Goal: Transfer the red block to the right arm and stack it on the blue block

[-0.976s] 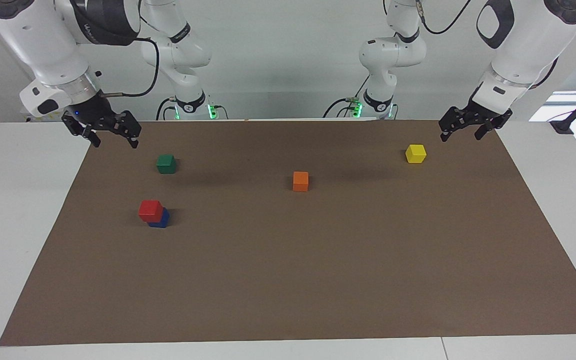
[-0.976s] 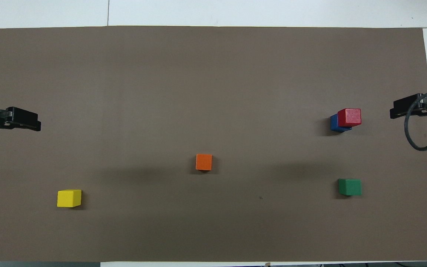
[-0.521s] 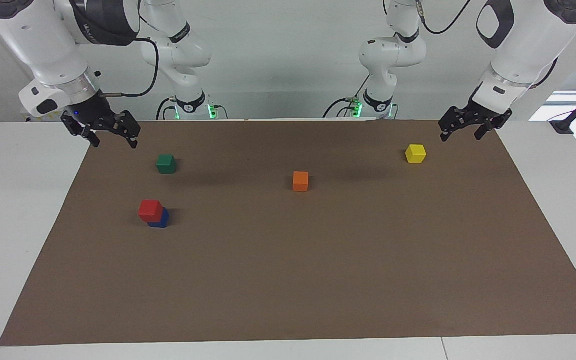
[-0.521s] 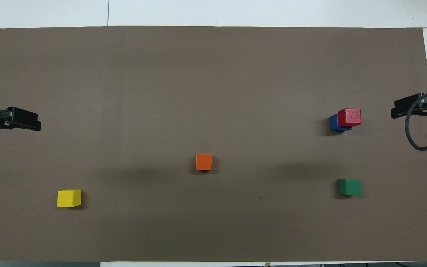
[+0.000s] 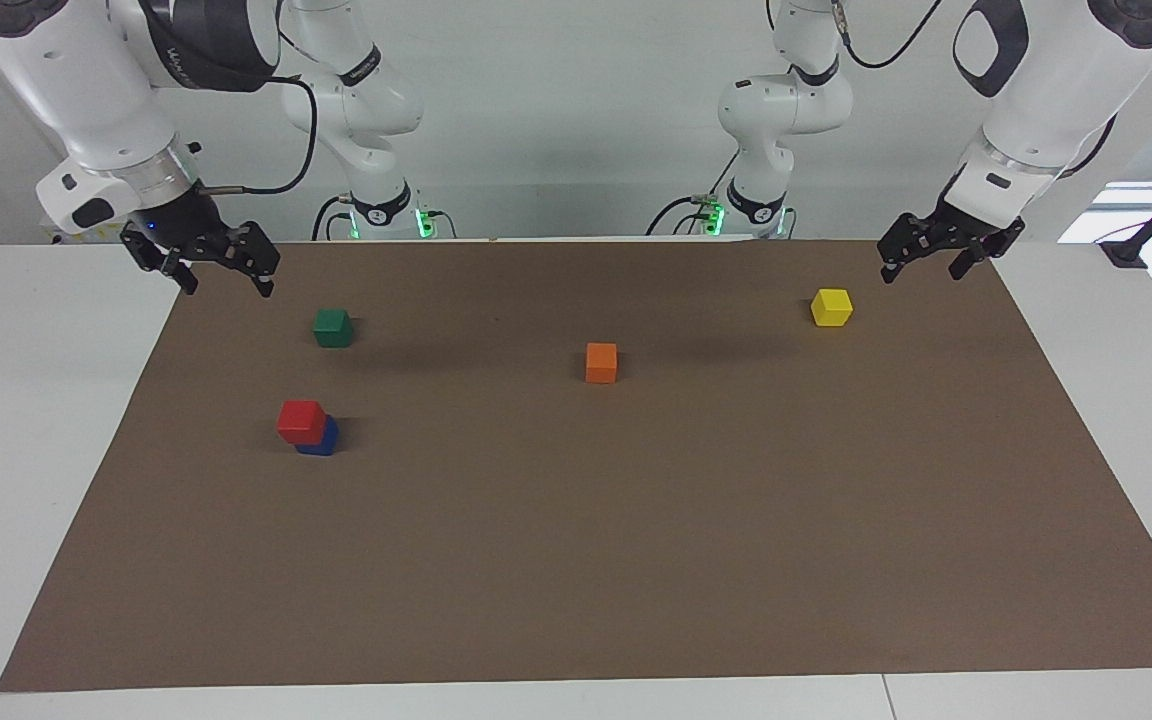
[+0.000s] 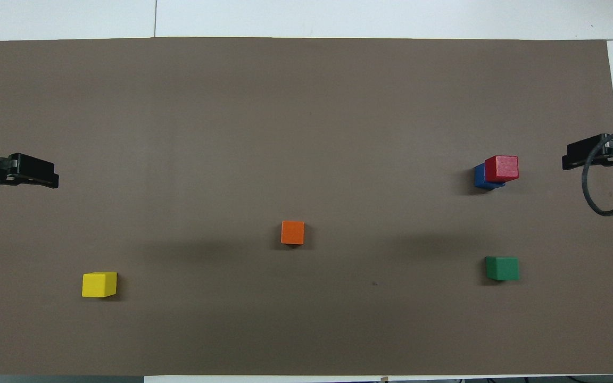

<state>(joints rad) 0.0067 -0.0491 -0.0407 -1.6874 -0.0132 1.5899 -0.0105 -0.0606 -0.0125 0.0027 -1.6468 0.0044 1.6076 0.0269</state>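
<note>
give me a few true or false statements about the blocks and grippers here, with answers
1. The red block sits on the blue block. True, though it overhangs one side.
2. The right gripper is holding the red block. False: it is open and empty, over the brown mat's corner at the right arm's end.
3. The green block is nearer to the robots than the stack. True.
4. The orange block rests on the yellow block. False: they lie well apart on the mat.
5. The left gripper grips the yellow block. False: it is open and empty, up over the mat's corner at the left arm's end.
</note>
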